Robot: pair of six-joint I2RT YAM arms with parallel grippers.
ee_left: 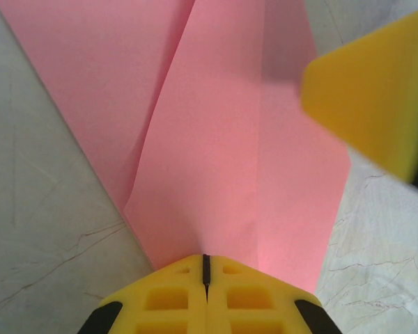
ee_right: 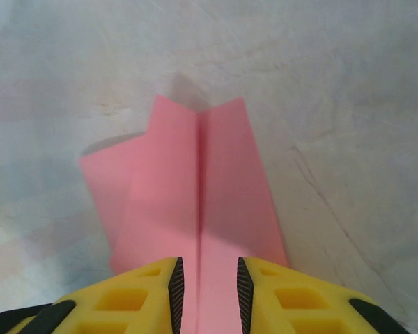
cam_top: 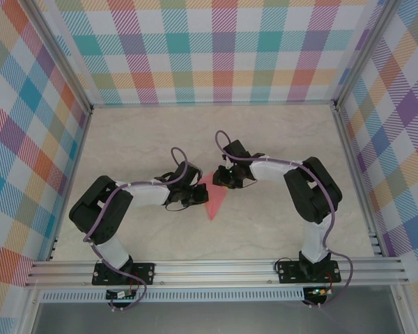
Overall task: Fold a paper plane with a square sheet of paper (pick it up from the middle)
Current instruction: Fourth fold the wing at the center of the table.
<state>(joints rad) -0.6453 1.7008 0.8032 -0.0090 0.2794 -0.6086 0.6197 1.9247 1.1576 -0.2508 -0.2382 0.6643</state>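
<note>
Sheet of paper (cam_top: 212,200) (ee_left: 230,139) (ee_right: 195,181): salmon-pink, folded into a narrow wedge with a centre crease. It lies mid-bench with its point toward the near side.
Crease: runs lengthwise into the gap of the right tool, as its wrist view shows.
Left tool (cam_top: 192,197) (ee_left: 206,268): clenched, tips at the paper's left edge. Whether it nips or only presses the paper cannot be told.
Right tool (cam_top: 220,179) (ee_right: 206,278): at the paper's far end, jaws slightly apart astride the crease, grasping nothing.
Bench (cam_top: 279,139): pale marbled surface under the paper.
Step in hand (judged): setting the centre fold.
Doing it well: anchor the paper with the left tool so the layers cannot slide. Square the edges first, then run the right tool low and straight along the crease.
</note>
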